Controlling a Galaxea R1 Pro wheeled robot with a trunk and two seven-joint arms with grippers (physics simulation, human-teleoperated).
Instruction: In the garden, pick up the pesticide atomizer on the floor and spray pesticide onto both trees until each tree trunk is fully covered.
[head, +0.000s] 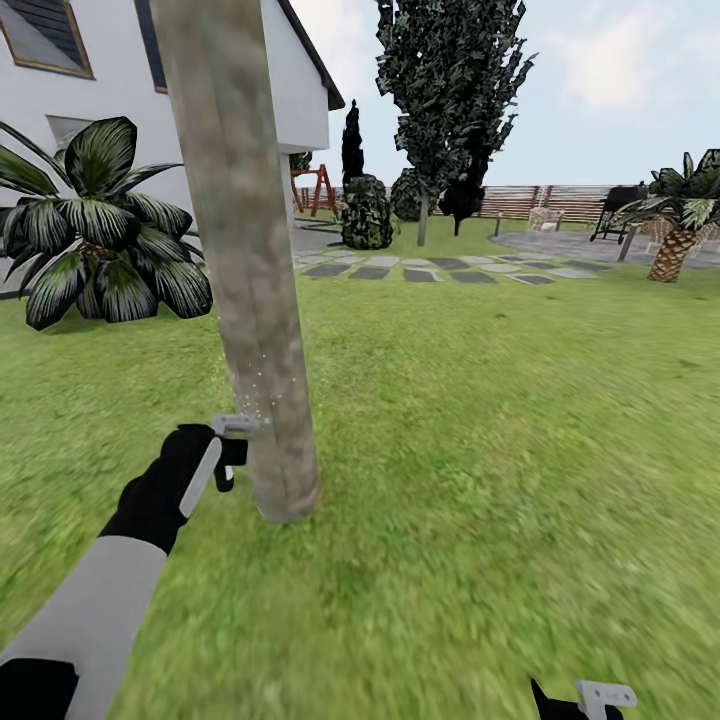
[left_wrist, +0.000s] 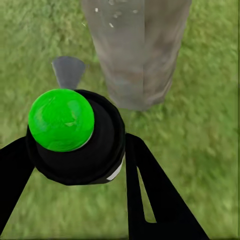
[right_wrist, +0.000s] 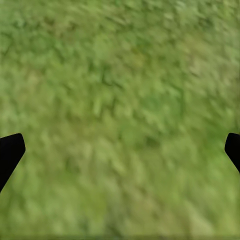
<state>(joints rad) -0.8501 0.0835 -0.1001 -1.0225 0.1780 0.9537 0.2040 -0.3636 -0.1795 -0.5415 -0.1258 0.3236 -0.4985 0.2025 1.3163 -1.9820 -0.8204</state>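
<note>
While the left gripper (head: 228, 450) clamps the pesticide atomizer (left_wrist: 75, 137), white specks (head: 258, 385) dot the near tree trunk (head: 245, 250).
Left wrist view adds its green cap; right gripper (right_wrist: 120, 150) fingers spread over lawn (right_wrist: 120, 90).

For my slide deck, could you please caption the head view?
Left gripper holds the pesticide atomizer against the tree trunk, white specks on the bark.

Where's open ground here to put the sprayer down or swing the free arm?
Open lawn runs right of the near tree trunk up to the stepping stones. The right gripper hangs over bare grass. It is crowded left, with the left gripper, atomizer and leafy plant.
</note>
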